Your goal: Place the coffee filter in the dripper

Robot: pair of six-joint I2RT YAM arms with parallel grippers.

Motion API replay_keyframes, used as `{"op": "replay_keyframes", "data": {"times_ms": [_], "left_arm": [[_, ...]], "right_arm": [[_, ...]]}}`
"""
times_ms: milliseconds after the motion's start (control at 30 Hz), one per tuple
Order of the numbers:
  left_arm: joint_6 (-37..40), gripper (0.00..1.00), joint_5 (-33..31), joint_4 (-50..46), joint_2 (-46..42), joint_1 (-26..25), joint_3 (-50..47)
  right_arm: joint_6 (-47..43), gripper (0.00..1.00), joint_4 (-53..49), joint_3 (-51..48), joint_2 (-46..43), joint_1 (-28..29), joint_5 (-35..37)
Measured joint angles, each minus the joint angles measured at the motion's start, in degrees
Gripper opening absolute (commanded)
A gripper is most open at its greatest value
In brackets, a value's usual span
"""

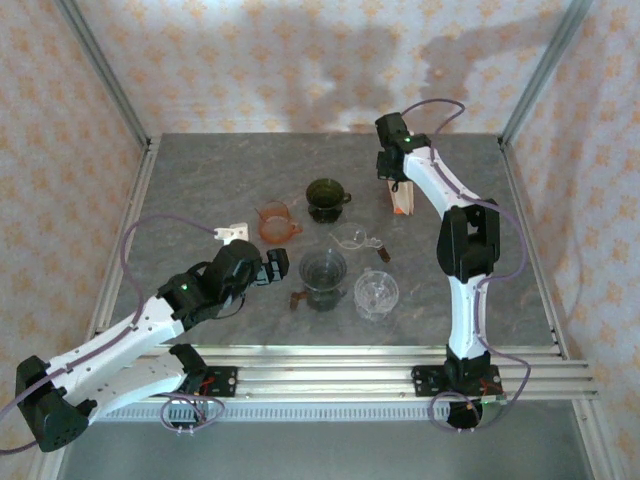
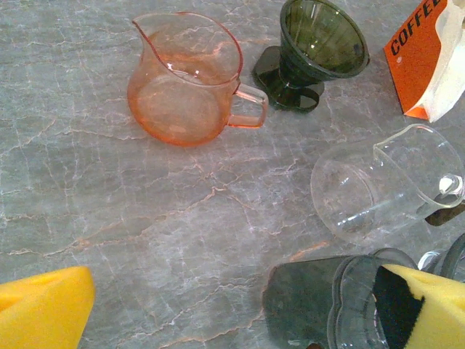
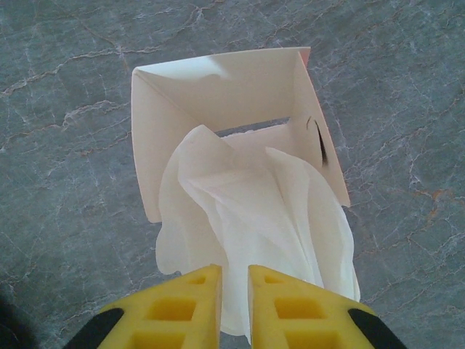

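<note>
Right claw (image 3: pixel 234 297) is part open at the coffee filter (image 3: pixel 247 211), yellow fingers not yet closed on the white paper where it spills from the open filter box (image 3: pixel 218 94). The filter sits in that box at the far right of the bench (image 1: pixel 200 170), well apart from the drippers.

Trouble spot one: the paper looks bunched, folds layered together, so the lift may drag out several filters instead of one. Trouble spot two: the box stands light and upright, and if the paper binds on the cardboard mouth, the whole box could tip or come up with it. The grip will be on thin paper too, so a tear or a slip is a real chance.

Left claw (image 1: pixel 272 266) hovers spread wide with nothing in it, just beside a smoky glass piece (image 1: pixel 323 268) that looks like a dripper. The green dripper (image 1: pixel 325 197) stands further back, the orange pitcher (image 1: pixel 277 220) to its left. Which one is the target, I can't tell. The carry passes clear glassware (image 1: pixel 377 292), easy to clip, and a crumpled filter may land askew on the cone rim rather than seat inside.
</note>
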Motion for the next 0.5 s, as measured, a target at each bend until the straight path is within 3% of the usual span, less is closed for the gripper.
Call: {"op": "replay_keyframes", "data": {"times_ms": [500], "left_arm": [[-0.02,1.00,0.00,0.02,0.00,0.11,0.00]], "right_arm": [[0.20,0.12,0.28,-1.77,0.00,0.00,-0.63]]}}
